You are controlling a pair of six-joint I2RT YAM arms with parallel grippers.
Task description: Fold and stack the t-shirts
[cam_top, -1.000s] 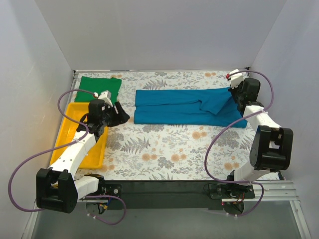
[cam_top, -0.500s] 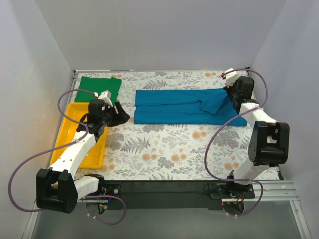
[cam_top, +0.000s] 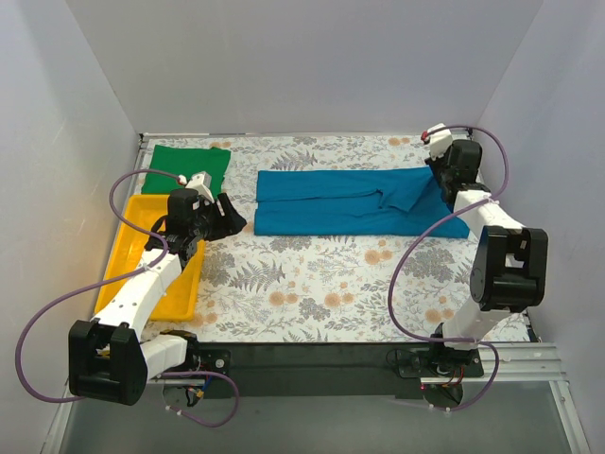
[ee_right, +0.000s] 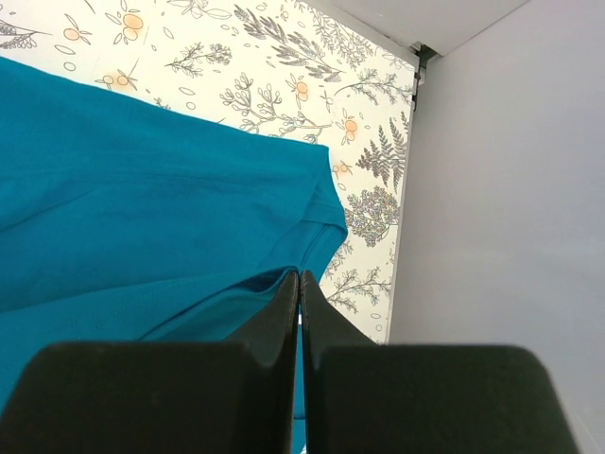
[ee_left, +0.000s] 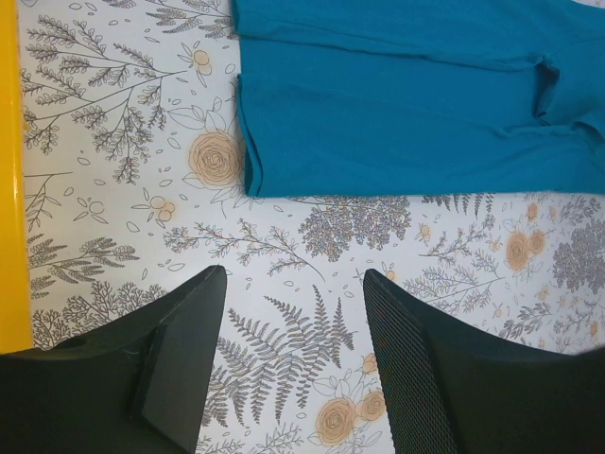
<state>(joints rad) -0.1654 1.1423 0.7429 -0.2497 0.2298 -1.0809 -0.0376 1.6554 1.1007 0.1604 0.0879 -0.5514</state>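
Just beyond yellow tray [cam_top: 181,284], folded green t-shirt [cam_top: 189,165]

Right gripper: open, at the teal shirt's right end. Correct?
Not open. The right gripper is shut, its fingers pressed together and apparently pinching a fold of fabric, as the right wrist view shows. It is at the teal shirt's right end.

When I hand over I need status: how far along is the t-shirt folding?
Done: the green t-shirt lies folded at far left. In hand: the teal-blue t-shirt is a long strip, its end seemingly pinched by the shut right gripper; the left gripper hangs open, empty. Left: cross folds, then stacking.
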